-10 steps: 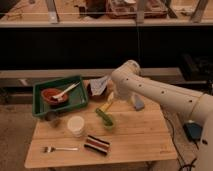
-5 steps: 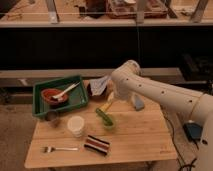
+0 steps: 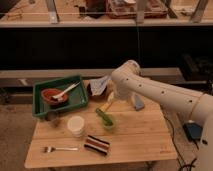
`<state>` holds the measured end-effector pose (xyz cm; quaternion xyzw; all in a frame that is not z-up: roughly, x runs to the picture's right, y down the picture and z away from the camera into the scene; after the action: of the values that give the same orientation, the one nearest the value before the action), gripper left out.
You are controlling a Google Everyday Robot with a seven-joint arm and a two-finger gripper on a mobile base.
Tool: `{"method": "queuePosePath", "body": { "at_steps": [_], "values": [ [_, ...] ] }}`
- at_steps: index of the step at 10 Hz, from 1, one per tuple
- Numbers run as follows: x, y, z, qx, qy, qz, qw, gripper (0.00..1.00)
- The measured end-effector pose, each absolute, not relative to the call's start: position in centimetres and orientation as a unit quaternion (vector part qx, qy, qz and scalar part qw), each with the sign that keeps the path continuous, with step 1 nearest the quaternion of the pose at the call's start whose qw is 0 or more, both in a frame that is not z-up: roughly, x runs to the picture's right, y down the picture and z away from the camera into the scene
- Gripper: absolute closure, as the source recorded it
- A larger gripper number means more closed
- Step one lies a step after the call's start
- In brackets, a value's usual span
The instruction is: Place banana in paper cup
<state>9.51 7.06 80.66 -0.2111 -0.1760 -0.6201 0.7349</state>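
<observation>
The banana [image 3: 106, 106] is a small pale-yellow piece near the middle of the wooden table [image 3: 135, 140], just above the green bowl [image 3: 108, 122]. My gripper [image 3: 112, 99] is at the end of the white arm [image 3: 150, 90], right at the banana's upper end; it is open and does not hold the banana. The paper cup [image 3: 76, 125] stands upright on the table to the left of the green bowl, about a cup's width from it. It looks empty from here.
A green tray [image 3: 45, 87] at the back left holds a red bowl [image 3: 51, 95] and a white spoon [image 3: 67, 90]. A green utensil [image 3: 102, 114] leans in the green bowl. A bag [image 3: 100, 85], a blue item [image 3: 137, 103], a striped packet [image 3: 96, 144] and a fork [image 3: 59, 148] lie around.
</observation>
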Motion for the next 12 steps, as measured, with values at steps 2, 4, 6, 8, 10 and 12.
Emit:
{"method": "queuePosePath", "body": {
  "at_steps": [2, 4, 6, 8, 10, 12],
  "values": [
    [9.5, 7.1, 80.7, -0.211, -0.176, -0.62, 0.735, 0.2],
    [9.5, 7.1, 80.7, -0.211, -0.176, -0.62, 0.735, 0.2],
    [9.5, 7.1, 80.7, -0.211, -0.176, -0.62, 0.735, 0.2],
    [9.5, 6.9, 80.8, -0.212, -0.174, -0.615, 0.739, 0.2],
    [8.1, 5.9, 82.3, -0.221, -0.16, -0.582, 0.766, 0.2],
    [5.5, 5.0, 84.5, -0.224, -0.149, -0.57, 0.776, 0.2]
  ]
}}
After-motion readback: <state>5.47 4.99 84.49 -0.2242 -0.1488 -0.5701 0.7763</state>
